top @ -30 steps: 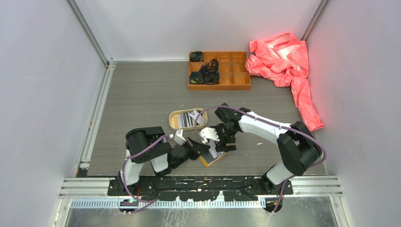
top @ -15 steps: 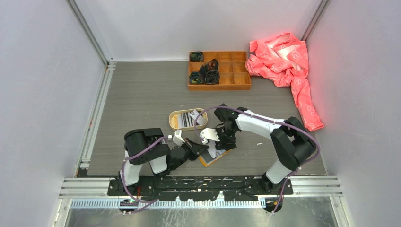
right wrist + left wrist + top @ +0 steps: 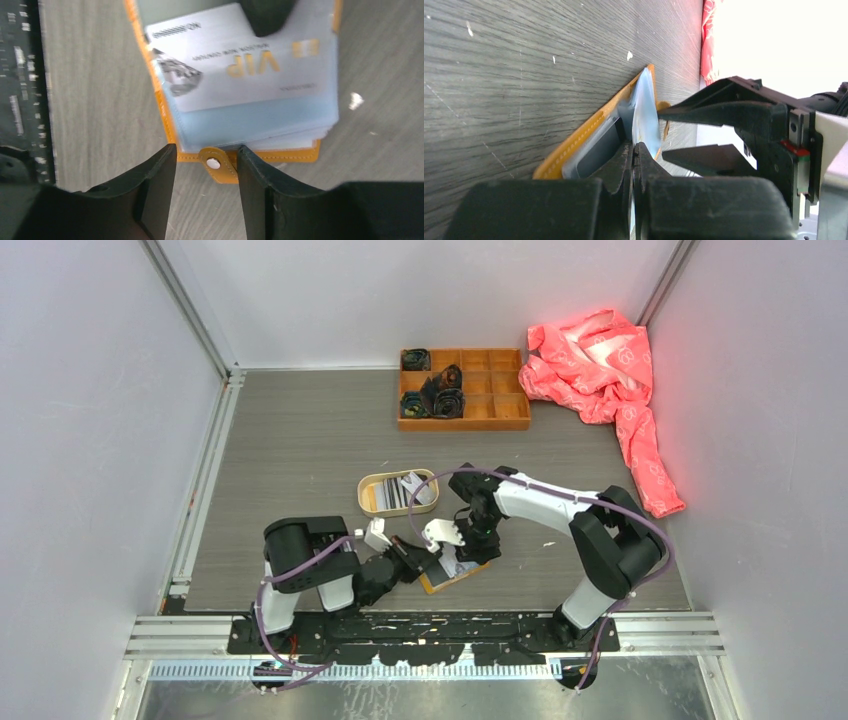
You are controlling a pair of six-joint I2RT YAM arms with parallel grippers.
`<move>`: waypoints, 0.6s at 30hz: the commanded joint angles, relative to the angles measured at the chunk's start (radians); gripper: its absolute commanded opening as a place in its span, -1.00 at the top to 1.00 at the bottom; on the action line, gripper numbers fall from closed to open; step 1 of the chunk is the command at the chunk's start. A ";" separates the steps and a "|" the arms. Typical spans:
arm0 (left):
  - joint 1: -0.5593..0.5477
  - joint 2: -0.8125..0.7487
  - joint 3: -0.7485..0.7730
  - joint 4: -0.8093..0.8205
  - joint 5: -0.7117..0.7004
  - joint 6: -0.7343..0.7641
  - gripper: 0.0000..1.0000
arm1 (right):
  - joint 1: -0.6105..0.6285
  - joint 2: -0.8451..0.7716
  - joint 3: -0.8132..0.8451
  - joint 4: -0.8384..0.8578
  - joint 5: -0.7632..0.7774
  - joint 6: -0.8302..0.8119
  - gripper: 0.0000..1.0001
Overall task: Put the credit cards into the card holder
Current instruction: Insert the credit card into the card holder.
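We find the card holder [image 3: 452, 578] open on the worktop [image 3: 300, 440].
Left jaws together at its clear sleeve [image 3: 644, 110]; right jaws apart astride its snap tab [image 3: 215, 165]; a VIP card [image 3: 240, 65] sits inside.

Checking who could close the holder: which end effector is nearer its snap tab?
Right. The right end effector straddles the tab; the left end effector is closed at the holder's clear sleeve.

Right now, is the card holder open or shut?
Open. The card holder lies spread on the table, its clear sleeves and a VIP card showing, and its snap tab sticks out unfastened.
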 commanded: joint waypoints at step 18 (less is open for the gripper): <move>-0.027 0.003 0.012 -0.009 -0.013 0.083 1.00 | -0.008 -0.156 -0.003 -0.034 -0.088 0.034 -0.23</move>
